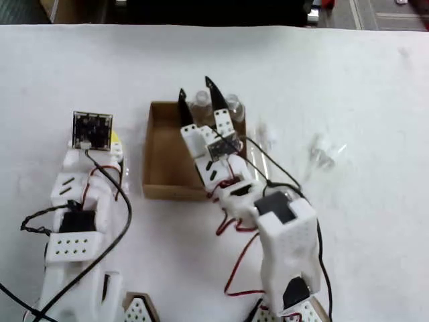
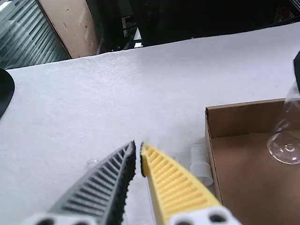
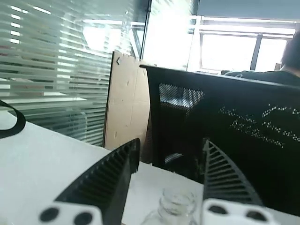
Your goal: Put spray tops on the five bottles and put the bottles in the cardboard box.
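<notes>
Bottles (image 1: 200,102) at the far edge of the cardboard box (image 1: 167,161) — spray tops (image 1: 323,151) to its right.

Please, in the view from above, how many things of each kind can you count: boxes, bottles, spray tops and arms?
Box: 1
Bottles: 2, at the box's far edge
Spray tops: at least 2, on the table to the right of the box; they are clear and hard to tell apart
Arms: 2
Total: at least 7
</notes>
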